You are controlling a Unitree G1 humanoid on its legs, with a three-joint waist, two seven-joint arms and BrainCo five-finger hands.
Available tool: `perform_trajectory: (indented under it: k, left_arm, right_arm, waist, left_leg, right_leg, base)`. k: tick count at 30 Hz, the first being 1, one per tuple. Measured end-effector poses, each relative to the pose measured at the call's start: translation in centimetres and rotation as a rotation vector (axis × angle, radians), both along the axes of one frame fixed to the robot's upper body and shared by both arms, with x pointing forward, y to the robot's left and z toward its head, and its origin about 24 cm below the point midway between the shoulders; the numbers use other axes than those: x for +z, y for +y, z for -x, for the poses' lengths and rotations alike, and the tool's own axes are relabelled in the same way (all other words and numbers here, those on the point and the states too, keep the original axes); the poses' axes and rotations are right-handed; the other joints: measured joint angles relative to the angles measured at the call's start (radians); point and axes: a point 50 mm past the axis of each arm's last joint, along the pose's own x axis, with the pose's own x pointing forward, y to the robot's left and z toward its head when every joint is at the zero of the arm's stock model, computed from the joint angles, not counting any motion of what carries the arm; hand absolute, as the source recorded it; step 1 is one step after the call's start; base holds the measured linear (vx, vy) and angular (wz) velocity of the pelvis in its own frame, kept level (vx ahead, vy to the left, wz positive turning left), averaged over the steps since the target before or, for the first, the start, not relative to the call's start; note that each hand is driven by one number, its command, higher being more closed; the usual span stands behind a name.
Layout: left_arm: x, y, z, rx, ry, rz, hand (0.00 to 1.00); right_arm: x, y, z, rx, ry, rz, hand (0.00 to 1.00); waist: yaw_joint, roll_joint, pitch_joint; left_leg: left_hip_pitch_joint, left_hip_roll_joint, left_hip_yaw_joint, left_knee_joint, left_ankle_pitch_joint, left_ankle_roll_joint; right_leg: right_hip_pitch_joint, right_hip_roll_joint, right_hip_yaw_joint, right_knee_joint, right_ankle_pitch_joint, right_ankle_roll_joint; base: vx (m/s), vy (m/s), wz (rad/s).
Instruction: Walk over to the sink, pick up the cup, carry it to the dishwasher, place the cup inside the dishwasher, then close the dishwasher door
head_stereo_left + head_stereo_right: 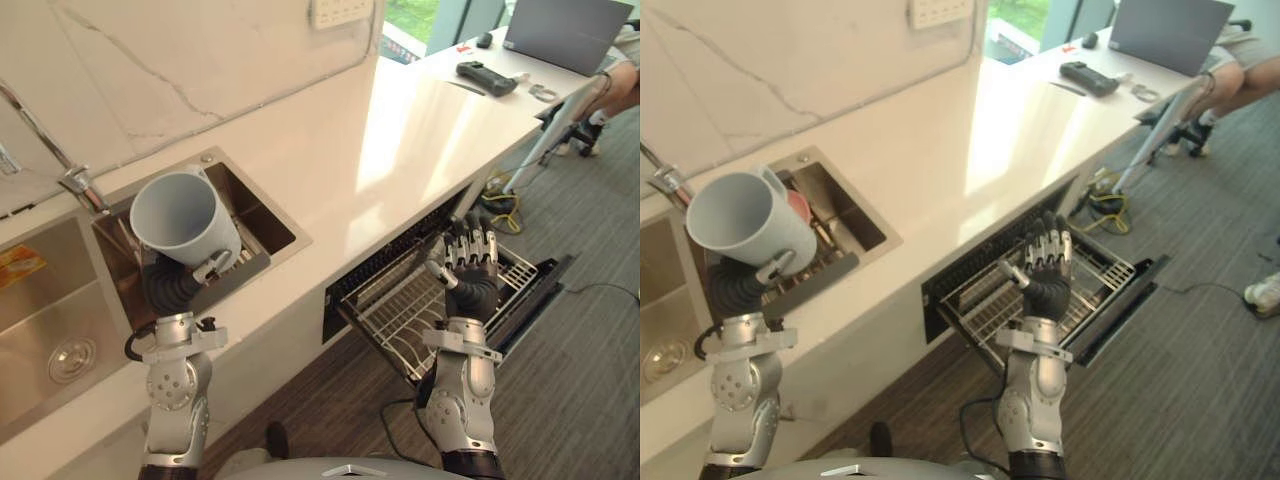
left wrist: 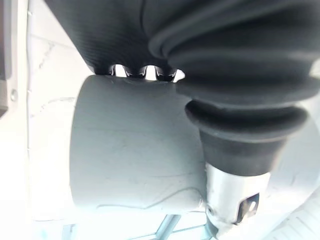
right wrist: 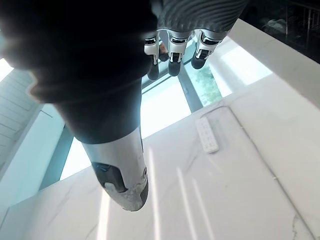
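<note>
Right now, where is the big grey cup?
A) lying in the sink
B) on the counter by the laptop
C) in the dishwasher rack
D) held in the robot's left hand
D: the fingers of the left hand curl round the grey cup, holding it up over the sink.

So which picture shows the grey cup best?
The left eye view: the whole cup shows there, with its open mouth facing us, held in the left robot hand. The right eye view shows it too, nearer the edge. In the left wrist view you see its side, very close.
</note>
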Motion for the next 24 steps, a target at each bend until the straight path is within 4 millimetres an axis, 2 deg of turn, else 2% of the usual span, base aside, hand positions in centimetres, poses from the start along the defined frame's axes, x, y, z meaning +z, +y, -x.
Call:
perform_trajectory:
  k: [4, 7, 8, 9, 12, 13, 14, 15, 17, 19, 24]
  left_arm:
    - [0.6, 0.1, -0.1, -0.009, -0.039, 0.048, 1.00]
    - [1.1, 0.0, 0.0, -0.013, -0.064, 0.070, 1.00]
    - [1.2, -0.1, 0.0, -0.015, -0.070, 0.074, 1.00]
    - [1.5, -0.2, -0.2, -0.010, -0.081, 0.083, 1.00]
    - [2.2, -0.1, -0.8, 0.019, -0.100, 0.117, 1.00]
    - [2.3, -0.1, -0.9, 0.023, -0.099, 0.122, 1.00]
    - [2.4, -0.1, -1.0, 0.026, -0.097, 0.128, 1.00]
    - [2.3, -0.3, -1.2, 0.022, -0.087, 0.131, 1.00]
    - [2.1, -0.2, -1.3, 0.038, -0.063, 0.145, 1.00]
    - [2.0, 0.0, -1.3, 0.059, -0.048, 0.161, 1.00]
    - [1.7, 0.2, -1.2, 0.049, -0.040, 0.167, 1.00]
  right_arm:
    - [1.3, 0.3, 0.1, 0.014, -0.048, -0.001, 0.00]
    - [1.2, 0.4, 0.0, 0.029, -0.027, -0.006, 0.00]
    - [1.2, 0.4, 0.0, 0.032, -0.024, -0.006, 0.00]
    - [1.3, 0.4, 0.0, 0.033, -0.030, -0.005, 0.00]
    - [1.8, 0.6, 0.1, 0.049, -0.057, 0.010, 0.00]
    - [1.8, 0.6, 0.1, 0.053, -0.058, 0.013, 0.00]
    - [1.8, 0.6, 0.1, 0.058, -0.061, 0.018, 0.00]
    - [1.8, 0.6, 0.1, 0.063, -0.058, 0.022, 0.00]
    - [1.9, 0.7, -0.1, 0.077, -0.055, 0.025, 0.00]
    - [2.4, 0.8, -0.5, 0.093, -0.072, 0.040, 0.00]
    - [3.0, 1.2, -1.3, 0.172, -0.083, 0.060, 0.00]
  waist:
    - [-0.002, -0.007, -0.004]
    - [-0.005, -0.022, 0.000]
    - [-0.001, -0.023, 0.000]
    - [-0.004, -0.024, 0.003]
    - [-0.016, -0.025, 0.004]
    - [-0.015, -0.026, 0.004]
    - [-0.013, -0.026, 0.004]
    - [-0.012, -0.023, 0.006]
    - [-0.003, -0.027, 0.009]
    - [0.007, -0.026, 0.013]
    - [0.021, -0.023, 0.024]
  left_leg:
    - [0.013, 0.011, 0.071, 0.006, -0.014, -0.003]
    - [0.013, 0.020, 0.108, 0.059, -0.062, -0.006]
    - [0.004, 0.023, 0.108, 0.098, -0.092, -0.005]
    - [-0.004, 0.034, 0.118, 0.135, -0.116, -0.003]
    - [-0.028, 0.055, 0.152, 0.205, -0.146, 0.001]
    - [-0.034, 0.058, 0.149, 0.217, -0.150, 0.001]
    - [-0.045, 0.064, 0.138, 0.233, -0.159, -0.003]
    - [-0.052, 0.076, 0.131, 0.238, -0.161, -0.005]
    - [-0.053, 0.085, 0.132, 0.244, -0.163, -0.008]
    - [-0.073, 0.095, 0.129, 0.262, -0.166, -0.013]
    - [-0.082, 0.103, 0.119, 0.265, -0.163, -0.020]
  right_leg:
    - [-0.023, 0.002, 0.001, -0.005, 0.031, 0.001]
    - [-0.065, -0.001, -0.006, 0.046, 0.036, -0.001]
    - [-0.088, -0.004, -0.016, 0.077, 0.032, -0.008]
    - [-0.099, -0.012, -0.042, 0.094, 0.017, -0.032]
    - [-0.116, -0.042, -0.115, 0.117, 0.016, -0.055]
    - [-0.114, -0.039, -0.115, 0.107, 0.034, -0.036]
    - [-0.104, -0.032, -0.115, 0.072, 0.062, 0.002]
    - [-0.064, -0.008, -0.122, -0.016, 0.112, 0.004]
    - [-0.015, 0.013, -0.133, -0.116, 0.165, 0.001]
    - [-0.009, 0.024, -0.140, -0.157, 0.190, -0.005]
    - [-0.014, 0.032, -0.143, -0.159, 0.185, -0.023]
  base:
    - [-0.03, 0.036, -0.62]
    - [-0.01, 0.011, -0.82]
    - [-0.01, -0.014, -0.82]
    - [-0.01, -0.009, -0.74]
    - [0.00, 0.023, -0.41]
    - [0.03, 0.005, -0.36]
    - [0.04, -0.033, -0.16]
    - [0.04, -0.041, -0.12]
    - [0.01, -0.019, -0.02]
    - [-0.05, -0.052, 0.02]
    - [-0.07, -0.037, 0.01]
